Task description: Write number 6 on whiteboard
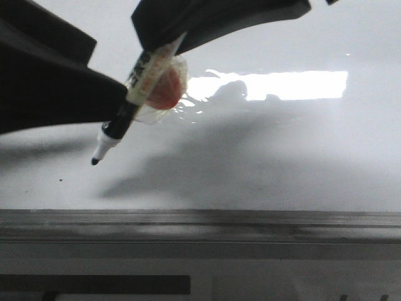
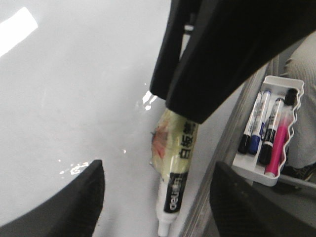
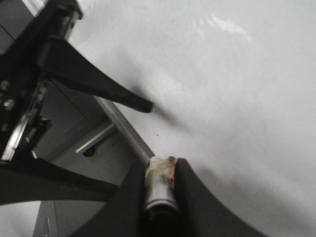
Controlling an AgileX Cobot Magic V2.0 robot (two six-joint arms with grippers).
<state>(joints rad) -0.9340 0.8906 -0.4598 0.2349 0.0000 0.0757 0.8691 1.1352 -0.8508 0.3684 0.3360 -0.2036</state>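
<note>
The whiteboard (image 1: 282, 163) fills most of the front view, with a bright reflection (image 1: 276, 86). No stroke of the number 6 shows on it. My right gripper (image 1: 164, 45) comes in from the top and is shut on a black-and-white marker (image 1: 135, 94). Yellowish tape and a red lump (image 1: 168, 88) are wrapped round the marker. Its black tip (image 1: 95, 161) points down-left, close to the board; I cannot tell whether it touches. The right wrist view shows the gripper (image 3: 160, 165) clamped on the marker (image 3: 159, 187). My left gripper (image 2: 157, 197) is open and empty, beside the marker (image 2: 177, 182).
A grey metal rail (image 1: 200, 222) runs along the board's near edge. A tiny black dot (image 1: 61, 180) sits on the board left of the tip. A white tray (image 2: 256, 170) with several markers stands off the board in the left wrist view. My left arm (image 1: 44, 94) crosses the front view's left side.
</note>
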